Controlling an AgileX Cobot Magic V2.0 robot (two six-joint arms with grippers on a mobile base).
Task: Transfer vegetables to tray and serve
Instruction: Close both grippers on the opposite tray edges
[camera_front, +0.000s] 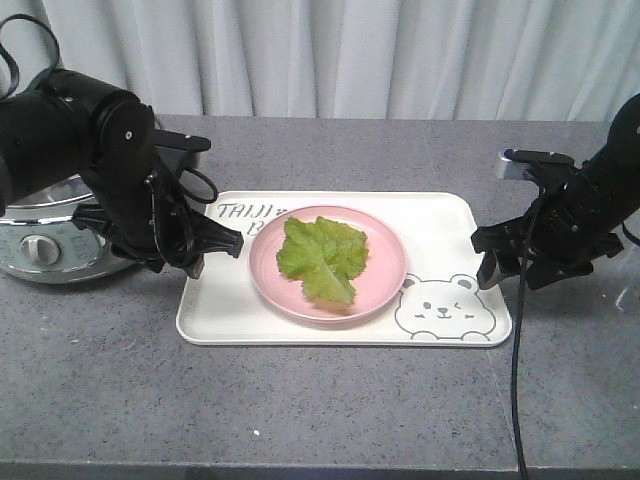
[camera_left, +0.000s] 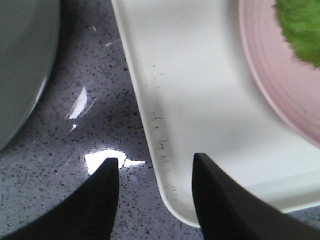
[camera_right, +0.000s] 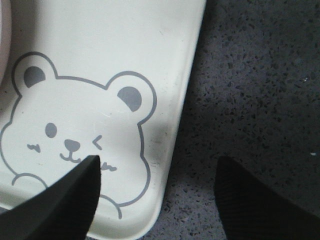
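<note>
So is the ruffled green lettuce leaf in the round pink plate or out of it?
In: the green lettuce leaf lies spread inside the pink plate, which sits on the cream rectangular plastic tray.

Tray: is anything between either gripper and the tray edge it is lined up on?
Nothing visible. The left gripper is open, with its fingers on either side of the left rim of the tray. The right gripper is likewise open at the right rim. The plate with the lettuce sits mid-tray, clear of both.
</note>
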